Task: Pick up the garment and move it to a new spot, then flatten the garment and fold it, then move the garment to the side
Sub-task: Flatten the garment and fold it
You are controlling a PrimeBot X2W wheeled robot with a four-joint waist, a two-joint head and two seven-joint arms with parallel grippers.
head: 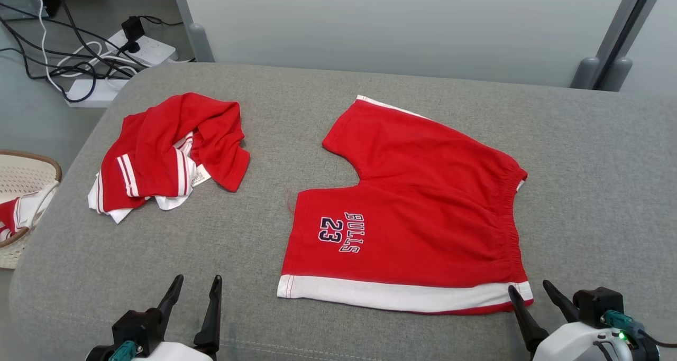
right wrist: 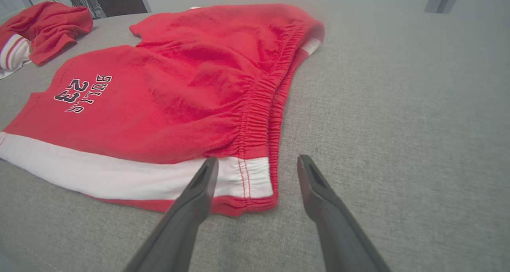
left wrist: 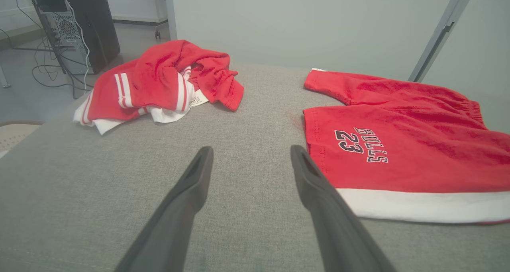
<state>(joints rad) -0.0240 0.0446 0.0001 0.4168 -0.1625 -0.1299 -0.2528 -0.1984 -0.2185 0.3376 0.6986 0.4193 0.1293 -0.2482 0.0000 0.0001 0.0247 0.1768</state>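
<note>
The red shorts [head: 412, 213] lie flat in the middle of the grey table [head: 582, 165]. The left claw [head: 198, 279] is wide open and holds nothing, near the leg end. The right claw [head: 528, 285] is wide open and empty too, right by the waist corner. If a claw grabs just the top layer, the shorts could bunch up and the fold would go crooked. A crumpled red cloth [head: 169, 149] sits well apart. A basket [head: 31, 160] by the table has some red and white cloth [head: 10, 215] in it.
</note>
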